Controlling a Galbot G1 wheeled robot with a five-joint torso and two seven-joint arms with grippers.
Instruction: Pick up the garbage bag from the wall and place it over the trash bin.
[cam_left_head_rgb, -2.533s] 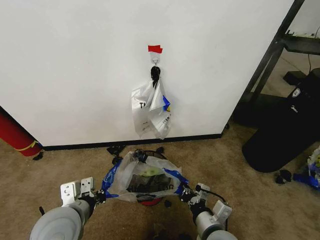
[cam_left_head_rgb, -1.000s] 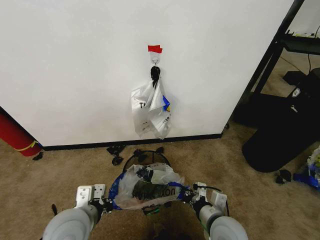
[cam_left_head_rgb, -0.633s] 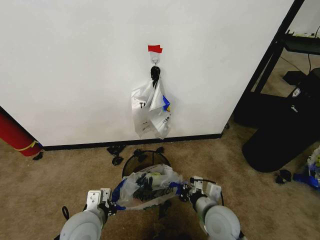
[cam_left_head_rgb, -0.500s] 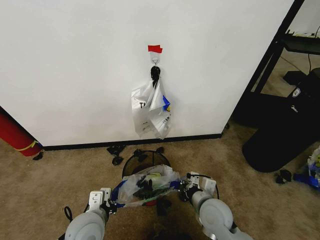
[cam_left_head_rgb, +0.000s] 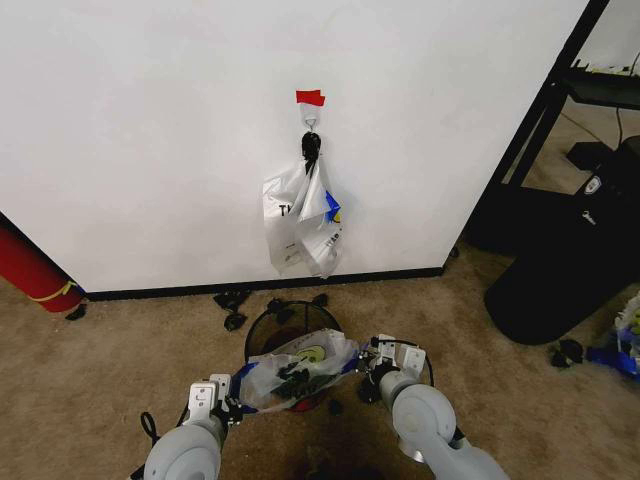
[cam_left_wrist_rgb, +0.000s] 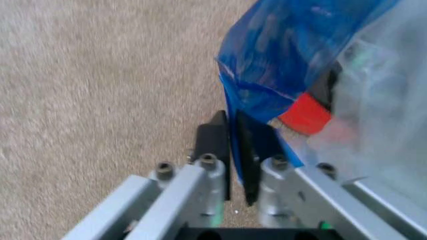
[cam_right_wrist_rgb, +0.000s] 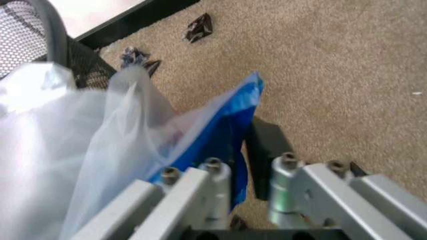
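My left hand (cam_left_head_rgb: 232, 405) and right hand (cam_left_head_rgb: 366, 377) each pinch a blue handle of the thin translucent garbage bag (cam_left_head_rgb: 298, 368), stretched over the near rim of the black wire-mesh trash bin (cam_left_head_rgb: 268, 328). It looks limp, light, slippery and tearable; handles suit gripping.

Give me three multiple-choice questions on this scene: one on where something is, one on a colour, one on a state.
1. Where is the garbage bag?
A. flat on the carpet
B. stretched between both tools by the trash bin
C. on the black shelf

2. What colour is the tape above the wall hook?
A. red
B. green
C. yellow

3. How is the left tool?
A. wide open
B. shut on the bag's blue edge
C. gripping the bin

Key: 1 B, head view shows it spanning left tool to right tool; 2 A, the strip is red; 3 B, left wrist view shows fingers pinching blue plastic.
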